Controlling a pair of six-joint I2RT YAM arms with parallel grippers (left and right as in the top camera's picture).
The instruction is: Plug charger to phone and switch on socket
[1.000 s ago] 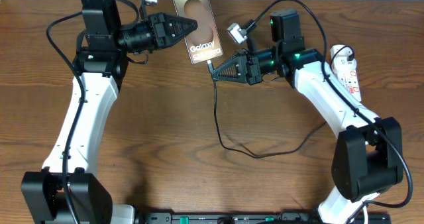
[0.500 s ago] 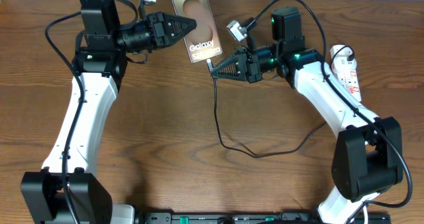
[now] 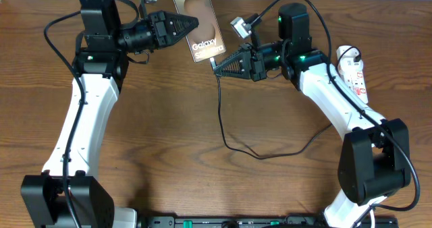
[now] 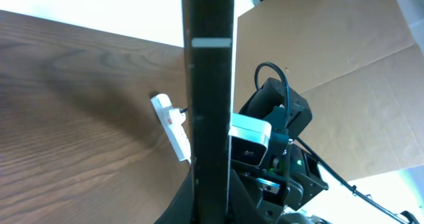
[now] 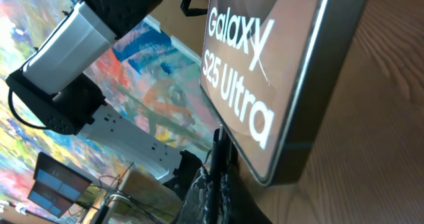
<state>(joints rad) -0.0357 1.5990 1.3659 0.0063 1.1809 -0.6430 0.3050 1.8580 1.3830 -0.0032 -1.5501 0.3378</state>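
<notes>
My left gripper (image 3: 183,27) is shut on the phone (image 3: 197,20) and holds it tilted above the far table edge, "Galaxy" face up. In the left wrist view the phone (image 4: 209,85) is a dark edge-on bar between the jaws (image 4: 211,201). My right gripper (image 3: 217,65) is shut on the charger plug tip (image 3: 214,63), just below the phone's bottom edge. In the right wrist view the plug (image 5: 218,148) rises from the fingers (image 5: 215,181) to the phone's (image 5: 265,65) lower edge; I cannot tell whether it is inserted. The cable (image 3: 221,113) hangs to the table. The socket (image 3: 353,69) lies at the far right.
The charger cable loops across the wooden table (image 3: 169,154) toward the right arm (image 3: 337,113). The socket also shows in the left wrist view (image 4: 173,126), behind the phone. A small grey camera block (image 3: 239,27) sits on the right wrist.
My right gripper has moved the plug tip slightly up and closer to the phone's bottom edge. The left gripper has shifted the phone a little left and up.
</notes>
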